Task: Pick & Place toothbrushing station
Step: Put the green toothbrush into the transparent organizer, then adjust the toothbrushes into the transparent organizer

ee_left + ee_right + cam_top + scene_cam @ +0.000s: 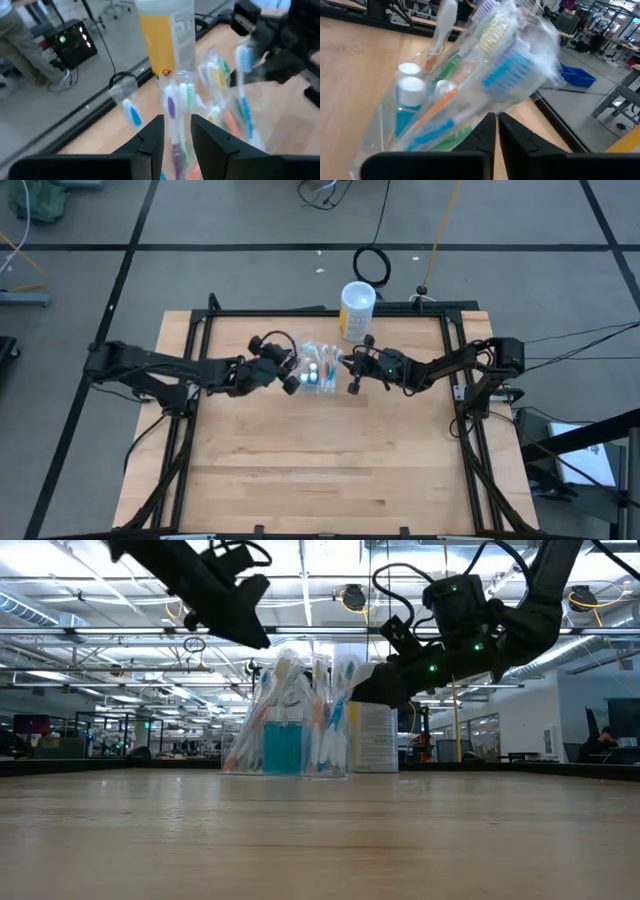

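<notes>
Toward the surface's [300, 480] far middle stands the toothbrushing station [318, 370]; left claw [290, 375] (fingers apart) and right claw [352, 370], nearly closed, should grip its walls, not loose brushes.

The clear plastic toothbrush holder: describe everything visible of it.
The clear plastic toothbrush holder stands upright on the wooden table, in front of the white cylindrical canister with a yellow label. It is packed with wrapped toothbrushes, heads up, with bristles in blue, green, purple and yellow, plus white-capped teal tubes. The left gripper and right gripper flank it, the left partly open, the right nearly closed.
</notes>
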{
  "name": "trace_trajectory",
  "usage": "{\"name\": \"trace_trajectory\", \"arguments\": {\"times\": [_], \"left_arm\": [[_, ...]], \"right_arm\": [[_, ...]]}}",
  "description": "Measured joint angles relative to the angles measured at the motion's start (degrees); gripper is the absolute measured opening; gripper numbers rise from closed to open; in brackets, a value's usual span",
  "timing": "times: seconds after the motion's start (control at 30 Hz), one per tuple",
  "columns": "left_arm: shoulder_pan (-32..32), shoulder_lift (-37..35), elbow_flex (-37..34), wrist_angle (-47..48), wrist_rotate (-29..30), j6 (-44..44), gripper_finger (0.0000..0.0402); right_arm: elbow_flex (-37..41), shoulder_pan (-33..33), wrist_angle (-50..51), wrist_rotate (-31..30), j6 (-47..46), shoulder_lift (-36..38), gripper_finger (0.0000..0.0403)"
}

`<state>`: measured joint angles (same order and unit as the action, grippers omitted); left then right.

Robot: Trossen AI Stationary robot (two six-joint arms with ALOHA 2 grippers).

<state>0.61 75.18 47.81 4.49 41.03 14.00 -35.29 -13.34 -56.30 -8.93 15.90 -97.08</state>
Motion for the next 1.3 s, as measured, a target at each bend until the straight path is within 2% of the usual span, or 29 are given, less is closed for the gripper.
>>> {"name": "trace_trajectory", "arguments": {"times": [0.13,0.3,0.37,0.57,0.8,1.0,1.1,1.2,1.3], "left_arm": [[-2.24,2.01,0.02,-2.97,-3.97,-4.52,0.0102],[-3.20,2.65,0.02,-6.44,-13.74,-5.42,0.0102],[-3.20,2.65,0.02,-7.68,-15.60,-6.48,0.0102],[-3.26,2.65,0.02,-9.12,-15.49,-8.46,0.0102],[-2.95,3.85,0.07,-10.45,-15.36,-14.80,0.0102],[-5.09,7.65,0.04,-11.99,-19.10,-15.41,0.0101],[-5.50,8.48,0.39,-12.19,-16.75,-13.15,0.0100],[-5.61,8.35,0.39,-12.20,-14.50,-12.28,0.0085],[-5.34,8.39,0.39,-12.18,-14.55,-12.68,0.0048]], "right_arm": [[0.00,0.00,-0.01,-0.07,0.00,0.00,0.0043],[0.00,0.55,-0.01,-0.24,0.04,0.44,0.0082],[0.00,1.00,-0.06,-0.24,0.20,1.21,0.0095],[-0.03,2.46,3.31,-0.46,0.31,5.36,0.0120],[0.00,4.00,17.10,-7.52,0.42,13.85,0.0129],[0.00,5.45,23.54,-7.54,-0.30,19.26,0.0126],[-0.02,6.37,25.34,-7.54,-0.37,21.28,0.0128],[-0.02,7.20,25.57,-7.52,-0.31,22.54,0.0128],[-0.05,7.80,25.15,-7.52,-0.26,22.79,0.0128]]}}
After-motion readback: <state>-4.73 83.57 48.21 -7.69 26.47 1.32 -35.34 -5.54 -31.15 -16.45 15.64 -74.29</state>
